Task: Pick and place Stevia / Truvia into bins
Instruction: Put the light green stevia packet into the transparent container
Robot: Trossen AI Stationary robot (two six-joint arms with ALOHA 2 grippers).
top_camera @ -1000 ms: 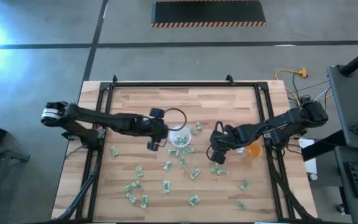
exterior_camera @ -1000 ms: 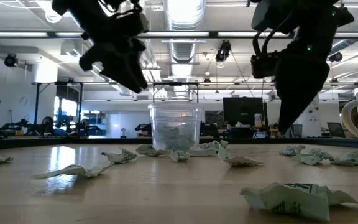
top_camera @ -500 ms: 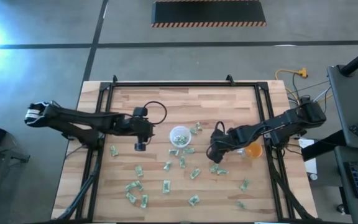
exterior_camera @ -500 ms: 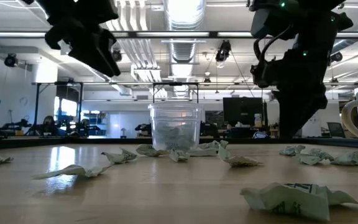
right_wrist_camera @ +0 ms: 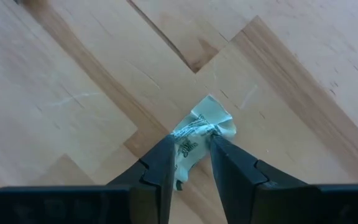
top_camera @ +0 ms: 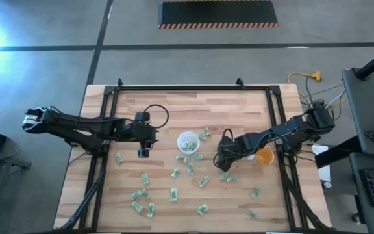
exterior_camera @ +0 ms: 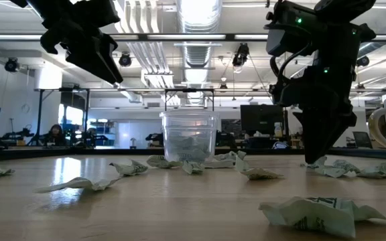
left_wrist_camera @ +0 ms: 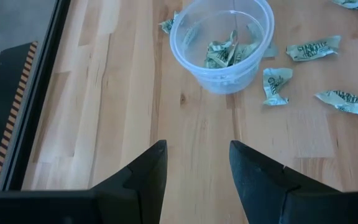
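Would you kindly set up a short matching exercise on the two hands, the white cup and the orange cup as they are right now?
Things:
1. left hand
2. right hand
3. white cup
4. orange cup

States:
A. holds several crumpled packets inside
B. open, with nothing between its fingers
C. stands at the table's right edge, beside the right arm
D. closed around a crumpled packet on the wood

Pairs: 1-B, 2-D, 3-A, 4-C

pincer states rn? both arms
Left pincer: open, empty, raised above the table beside the cup.
Right pincer: down at the table, closing around a crumpled packet; not lifted yet.
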